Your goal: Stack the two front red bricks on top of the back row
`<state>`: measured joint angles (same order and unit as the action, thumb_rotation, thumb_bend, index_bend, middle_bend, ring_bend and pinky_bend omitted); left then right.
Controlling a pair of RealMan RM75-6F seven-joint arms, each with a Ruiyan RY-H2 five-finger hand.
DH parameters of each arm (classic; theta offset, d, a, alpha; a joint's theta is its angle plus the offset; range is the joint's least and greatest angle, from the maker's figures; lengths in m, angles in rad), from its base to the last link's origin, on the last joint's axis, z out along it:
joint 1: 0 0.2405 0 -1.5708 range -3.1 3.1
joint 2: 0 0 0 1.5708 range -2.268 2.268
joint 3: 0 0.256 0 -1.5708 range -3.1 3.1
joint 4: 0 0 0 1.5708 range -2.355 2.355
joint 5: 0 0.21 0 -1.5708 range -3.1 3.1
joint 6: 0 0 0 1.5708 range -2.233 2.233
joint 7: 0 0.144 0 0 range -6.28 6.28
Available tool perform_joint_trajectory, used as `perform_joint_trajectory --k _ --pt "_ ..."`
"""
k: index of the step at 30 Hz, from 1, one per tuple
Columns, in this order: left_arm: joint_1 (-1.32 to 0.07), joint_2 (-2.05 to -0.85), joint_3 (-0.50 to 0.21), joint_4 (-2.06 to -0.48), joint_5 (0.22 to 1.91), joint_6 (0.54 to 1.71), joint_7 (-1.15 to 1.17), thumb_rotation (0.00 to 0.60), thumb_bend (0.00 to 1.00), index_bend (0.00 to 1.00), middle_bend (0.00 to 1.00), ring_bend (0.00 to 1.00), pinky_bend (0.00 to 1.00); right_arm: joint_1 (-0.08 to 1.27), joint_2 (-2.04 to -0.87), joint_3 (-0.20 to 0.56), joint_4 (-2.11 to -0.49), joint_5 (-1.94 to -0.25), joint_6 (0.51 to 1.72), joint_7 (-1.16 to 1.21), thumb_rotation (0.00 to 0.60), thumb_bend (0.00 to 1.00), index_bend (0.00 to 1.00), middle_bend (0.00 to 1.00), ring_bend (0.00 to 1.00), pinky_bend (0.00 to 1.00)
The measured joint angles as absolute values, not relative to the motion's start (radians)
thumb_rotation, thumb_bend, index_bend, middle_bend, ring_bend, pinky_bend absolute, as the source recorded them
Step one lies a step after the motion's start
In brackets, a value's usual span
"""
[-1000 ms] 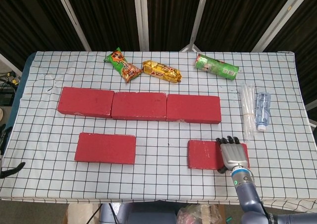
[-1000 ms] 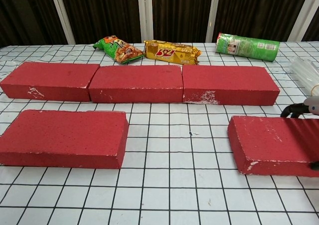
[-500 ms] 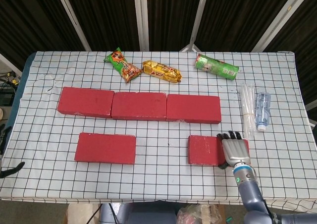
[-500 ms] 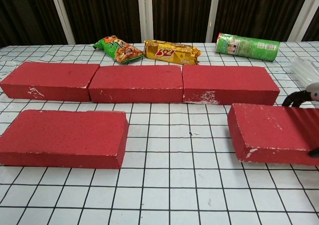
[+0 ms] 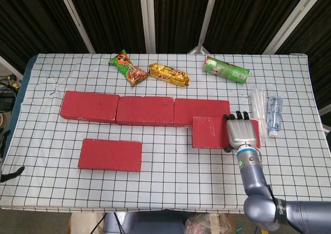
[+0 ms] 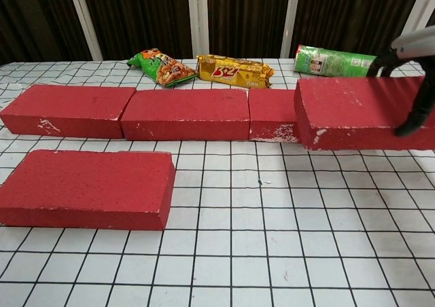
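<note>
- Now the back row of three red bricks lies just beyond my fingertips, with its long axis running left to right, across the direction my fingers point; the lifted brick must go further forward and up to land on it.
- Well to the left of my fingers, the other front brick lies flat on the table, its long axis also left to right, with no hand near it; I judge it is the left hand's job, but that hand is only at the far left edge of the head view.
- Under my fingers I hold the right front brick, long axis left to right and parallel to the row; it is off the table, and in the chest view it covers the right part of the rightmost back brick.
- At the right end of this brick my right hand grips it, fingers curled over the far edge and the thumb on the near face.
- Compared with one second ago, the brick was lying on the table, well apart from the row; it has since risen and moved toward the row, and the hand came with it.
- To the right of my fingers the plastic bottle lies on the table near the hand.
</note>
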<state>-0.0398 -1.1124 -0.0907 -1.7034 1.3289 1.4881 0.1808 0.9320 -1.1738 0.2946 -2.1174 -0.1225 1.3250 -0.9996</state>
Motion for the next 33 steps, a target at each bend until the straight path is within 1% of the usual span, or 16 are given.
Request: perform_joint_trajectory --k 4,8,15,20,25,30,33 --pt "-0.039 -1.116 -0.089 -1.707 1.337 1.499 0.190 0.600 0.00 0.06 0.00 0.00 0.00 1.040 -1.178 0.371 -2.064 0.033 1.289 -1.057 0.600 0.13 0.26 0.24 0.06 0.00" --pt "-0.037 -1.118 -0.090 -1.707 1.339 1.506 0.192 0.600 0.00 0.06 0.00 0.00 0.00 1.152 -1.205 0.440 -1.963 0.200 1.237 -1.114 0.600 0.13 0.26 0.24 0.06 0.00" --pt "-0.046 -1.126 -0.100 -1.701 1.311 1.491 0.201 0.600 0.00 0.06 0.00 0.00 0.00 1.309 -1.314 0.502 -1.722 0.393 1.154 -1.199 0.600 0.13 0.26 0.24 0.06 0.00" --pt "-0.052 -1.130 -0.101 -1.699 1.300 1.481 0.220 0.600 0.00 0.06 0.00 0.00 0.00 1.387 -1.420 0.525 -1.553 0.458 1.100 -1.239 0.600 0.13 0.26 0.24 0.06 0.00" --pt "-0.051 -1.123 -0.096 -1.703 1.312 1.482 0.202 0.600 0.00 0.06 0.00 0.00 0.00 1.440 -1.519 0.535 -1.422 0.488 1.065 -1.266 0.600 0.13 0.26 0.24 0.06 0.00" --pt "-0.048 -1.121 -0.105 -1.699 1.293 1.487 0.195 0.600 0.00 0.06 0.00 0.00 0.00 1.481 -1.602 0.535 -1.312 0.485 1.048 -1.294 0.600 0.13 0.26 0.24 0.06 0.00" --pt "-0.049 -1.120 -0.112 -1.697 1.278 1.485 0.193 0.600 0.00 0.06 0.00 0.00 0.00 1.500 -1.641 0.521 -1.258 0.447 1.060 -1.309 0.600 0.13 0.26 0.24 0.06 0.00"
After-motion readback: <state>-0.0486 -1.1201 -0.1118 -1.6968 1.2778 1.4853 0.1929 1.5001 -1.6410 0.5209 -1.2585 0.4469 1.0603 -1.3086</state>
